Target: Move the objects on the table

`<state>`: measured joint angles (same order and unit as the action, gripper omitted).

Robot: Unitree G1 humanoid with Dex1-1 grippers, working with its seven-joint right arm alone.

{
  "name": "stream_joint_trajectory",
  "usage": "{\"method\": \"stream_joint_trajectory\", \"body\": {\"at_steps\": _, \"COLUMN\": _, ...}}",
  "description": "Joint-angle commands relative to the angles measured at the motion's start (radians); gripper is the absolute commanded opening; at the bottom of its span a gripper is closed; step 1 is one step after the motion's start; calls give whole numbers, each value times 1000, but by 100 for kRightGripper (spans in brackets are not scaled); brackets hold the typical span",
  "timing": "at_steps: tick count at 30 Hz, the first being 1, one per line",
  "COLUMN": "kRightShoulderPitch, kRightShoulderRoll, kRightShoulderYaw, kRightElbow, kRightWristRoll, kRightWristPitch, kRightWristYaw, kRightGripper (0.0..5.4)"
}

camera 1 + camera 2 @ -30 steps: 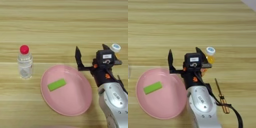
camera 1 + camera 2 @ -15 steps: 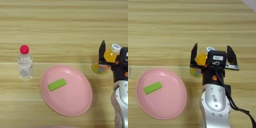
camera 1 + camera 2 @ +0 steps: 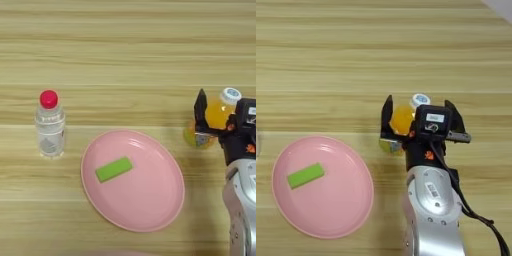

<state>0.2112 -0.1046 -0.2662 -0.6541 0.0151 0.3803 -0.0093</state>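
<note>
An orange juice bottle (image 3: 400, 120) with a white-blue cap (image 3: 419, 100) stands right of the plate. My right gripper (image 3: 420, 118) is open around it, one black finger (image 3: 201, 109) close against the bottle's left side and the other finger (image 3: 454, 118) well off to its right. A clear bottle (image 3: 50, 127) with a red cap stands upright at the left of the table (image 3: 125, 60), far from the gripper.
A pink oval plate (image 3: 150, 200) lies in the front middle with a small green block (image 3: 114, 169) on its left half. My silver forearm (image 3: 431, 210) rises from the bottom edge, with a black cable (image 3: 481, 220) trailing to its right.
The gripper has swung right from over the plate's right rim to straddle the juice bottle. Both bottles, the plate and the block have stayed put.
</note>
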Motion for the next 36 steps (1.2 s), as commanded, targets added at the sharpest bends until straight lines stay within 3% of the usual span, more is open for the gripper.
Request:
{"method": "stream_joint_trajectory", "body": {"at_steps": 1, "kRightShoulderPitch": -50, "kRightShoulderRoll": -25, "kRightShoulderYaw": -39, "kRightElbow": 39, "kRightWristRoll": 23, "kRightWristPitch": -54, "kRightWristYaw": 9, "kRightGripper": 538}}
{"method": "stream_joint_trajectory", "body": {"at_steps": 11, "kRightShoulderPitch": -83, "kRightShoulderRoll": -53, "kRightShoulderYaw": -45, "kRightElbow": 194, "kRightWristRoll": 36, "kRightWristPitch": -120, "kRightWristYaw": 52, "kRightGripper": 538}}
{"method": "stream_joint_trajectory", "body": {"at_steps": 19, "kRightShoulderPitch": -136, "kRightShoulderRoll": -66, "kRightShoulderYaw": -84, "kRightElbow": 295, "kRightWristRoll": 98, "kRightWristPitch": -127, "kRightWristYaw": 75, "kRightGripper": 538}}
{"method": "stream_joint_trajectory", "body": {"at_steps": 36, "kRightShoulderPitch": -179, "kRightShoulderRoll": -92, "kRightShoulderYaw": -61, "kRightElbow": 402, "kRightWristRoll": 88, "kRightWristPitch": -169, "kRightWristYaw": 93, "kRightGripper": 538}}
